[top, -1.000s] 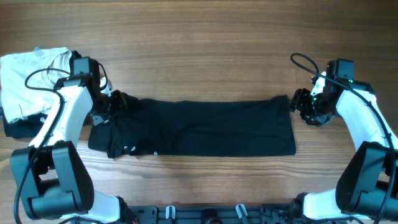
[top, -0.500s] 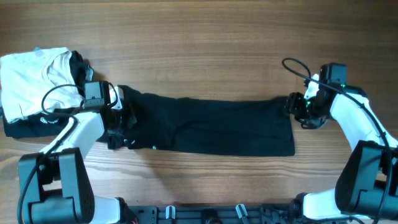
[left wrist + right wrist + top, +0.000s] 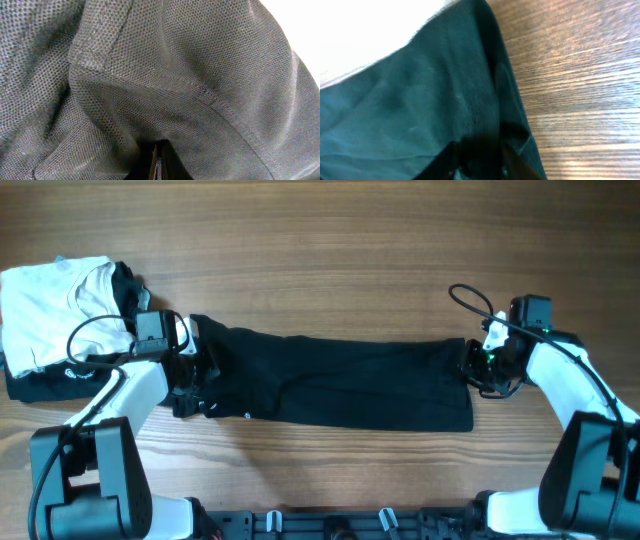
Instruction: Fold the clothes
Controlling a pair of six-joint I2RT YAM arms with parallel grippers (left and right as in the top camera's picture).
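Observation:
The black T-shirt (image 3: 340, 380) lies as a long folded strip across the middle of the wooden table. My left gripper (image 3: 197, 370) is at its bunched left end. In the left wrist view the shirt's mesh fabric (image 3: 150, 75) fills the frame and the left gripper's jaws (image 3: 159, 161) are pinched together in it. My right gripper (image 3: 472, 366) is at the shirt's right edge. In the right wrist view the right gripper's fingers (image 3: 480, 162) close round a raised fold of the shirt's corner (image 3: 445, 90).
A folded white garment (image 3: 50, 300) sits at the far left. A folded black garment with white lettering (image 3: 35, 383) lies below it, close to my left arm. Bare wood (image 3: 580, 75) lies right of the shirt.
My left gripper moved down and slightly right, closing on the shirt's left end. My right gripper moved left and slightly back onto the shirt's right edge.

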